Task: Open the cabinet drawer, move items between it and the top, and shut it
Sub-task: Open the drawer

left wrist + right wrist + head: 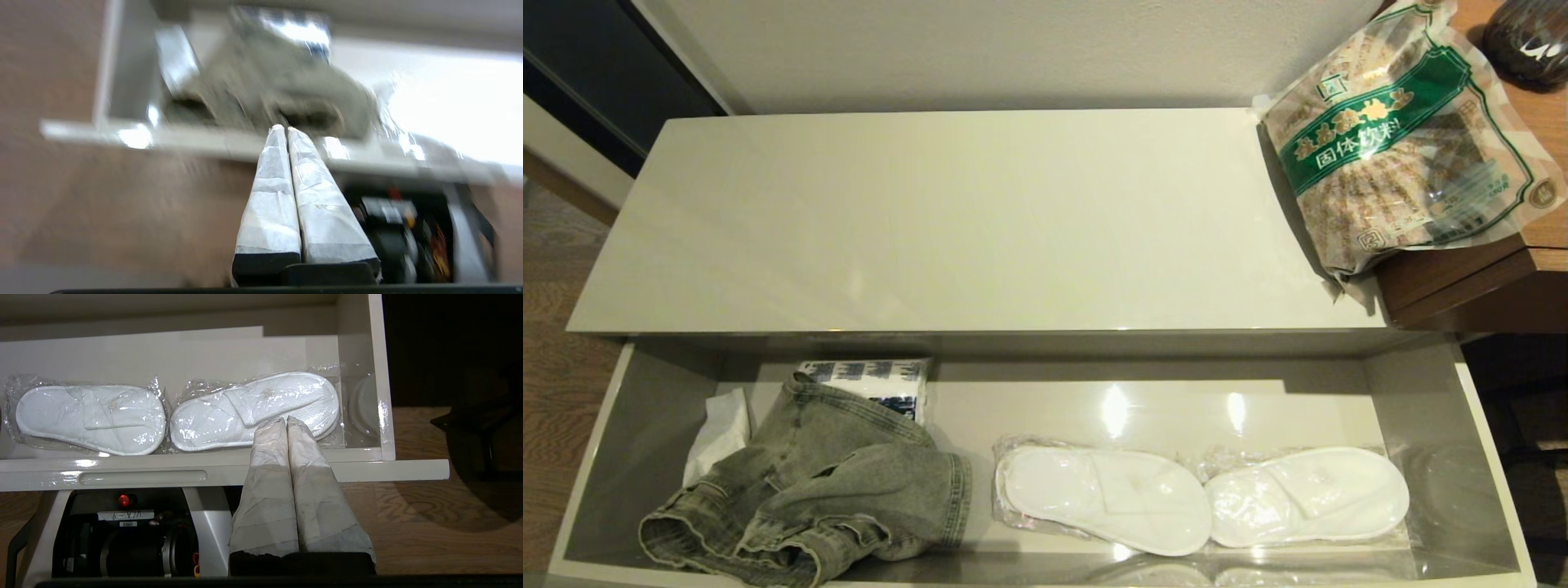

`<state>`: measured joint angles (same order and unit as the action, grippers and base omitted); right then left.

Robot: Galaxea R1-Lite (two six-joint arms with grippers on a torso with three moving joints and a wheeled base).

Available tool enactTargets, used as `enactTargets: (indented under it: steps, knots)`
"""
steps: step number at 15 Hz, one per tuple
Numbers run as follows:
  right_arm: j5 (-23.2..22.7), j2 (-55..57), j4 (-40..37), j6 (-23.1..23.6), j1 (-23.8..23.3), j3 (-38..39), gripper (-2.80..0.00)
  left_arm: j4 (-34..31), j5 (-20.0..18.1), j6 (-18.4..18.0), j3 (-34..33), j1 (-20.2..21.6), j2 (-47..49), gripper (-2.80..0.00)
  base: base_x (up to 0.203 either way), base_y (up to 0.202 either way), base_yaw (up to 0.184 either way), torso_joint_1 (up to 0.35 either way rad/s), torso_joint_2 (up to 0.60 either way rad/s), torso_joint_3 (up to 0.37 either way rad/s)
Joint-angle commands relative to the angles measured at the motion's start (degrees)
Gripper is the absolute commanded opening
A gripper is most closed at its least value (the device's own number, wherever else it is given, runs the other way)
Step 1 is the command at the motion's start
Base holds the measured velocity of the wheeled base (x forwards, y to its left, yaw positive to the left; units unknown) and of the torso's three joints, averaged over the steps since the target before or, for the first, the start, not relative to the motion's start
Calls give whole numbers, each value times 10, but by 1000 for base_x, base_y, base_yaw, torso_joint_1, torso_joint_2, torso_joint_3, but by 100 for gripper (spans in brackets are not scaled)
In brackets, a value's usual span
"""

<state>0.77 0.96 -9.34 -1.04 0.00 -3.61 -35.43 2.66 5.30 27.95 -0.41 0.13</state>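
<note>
Denim garment (809, 498) lies crumpled at the open cabinet drawer's (645, 441) left end, the drawer running left-right; both hands pressed together.

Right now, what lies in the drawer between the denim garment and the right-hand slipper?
Only the other wrapped slipper lies between the denim garment and the right-hand slipper; the head view shows it.

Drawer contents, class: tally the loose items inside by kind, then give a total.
Denim garment: 1
Wrapped white slippers: 2
Tissue pack: 1
White crumpled piece, kind unclear: 1
Total: 5
</note>
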Motion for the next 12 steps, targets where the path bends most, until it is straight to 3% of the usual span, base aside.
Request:
enactTargets:
  steps: [1,6,8,10,11,12]
  knots:
    - [0,1,-1,0,0,0,-280,105,15,-6,-74,0,0,-280,0,0,0,0,0,0]
    - [0,1,-1,0,0,0,-280,429,19,-20,-272,0,0,-280,0,0,0,0,0,0]
    - [0,1,-1,0,0,0,-280,421,16,5,-279,0,0,-280,0,0,0,0,0,0]
    - [0,1,-1,0,0,0,-280,421,24,-6,-279,0,0,-280,0,0,0,0,0,0]
    - [0,1,-1,0,0,0,-280,418,18,-17,-279,0,0,-280,0,0,0,0,0,0]
    - [0,1,-1,0,0,0,-280,408,-1,-63,-279,0,0,-280,0,0,0,0,0,0]
